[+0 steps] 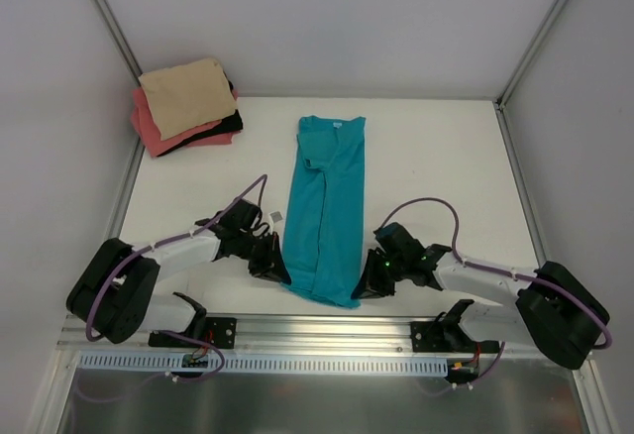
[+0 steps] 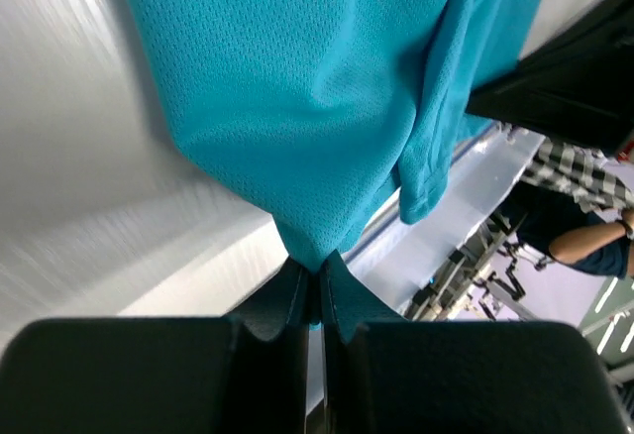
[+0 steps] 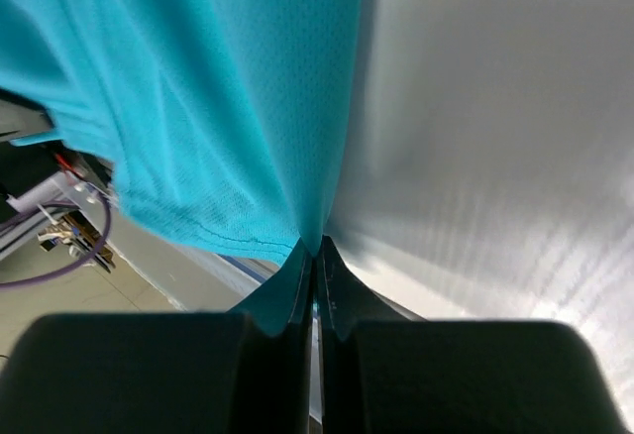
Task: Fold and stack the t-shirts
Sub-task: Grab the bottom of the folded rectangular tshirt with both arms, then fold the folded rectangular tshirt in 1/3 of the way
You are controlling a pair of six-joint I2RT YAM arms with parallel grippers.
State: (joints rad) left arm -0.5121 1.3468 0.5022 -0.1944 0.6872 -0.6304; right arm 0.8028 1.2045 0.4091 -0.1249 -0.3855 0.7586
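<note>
Our left gripper (image 1: 277,268) and right gripper (image 1: 365,283) each pinch a near hem corner of the teal tee (image 1: 325,211). It lies on the tabletop (image 1: 436,157), its long axis running straight away from us, so we judge the fold goes forward.

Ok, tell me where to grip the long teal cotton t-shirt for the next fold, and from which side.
Take the near hem's two corners, one per arm, each from its outer side. The teal cotton t-shirt lies as a narrow strip, collar far, so the hem should lift evenly; left gripper and right gripper are shut there.
</note>
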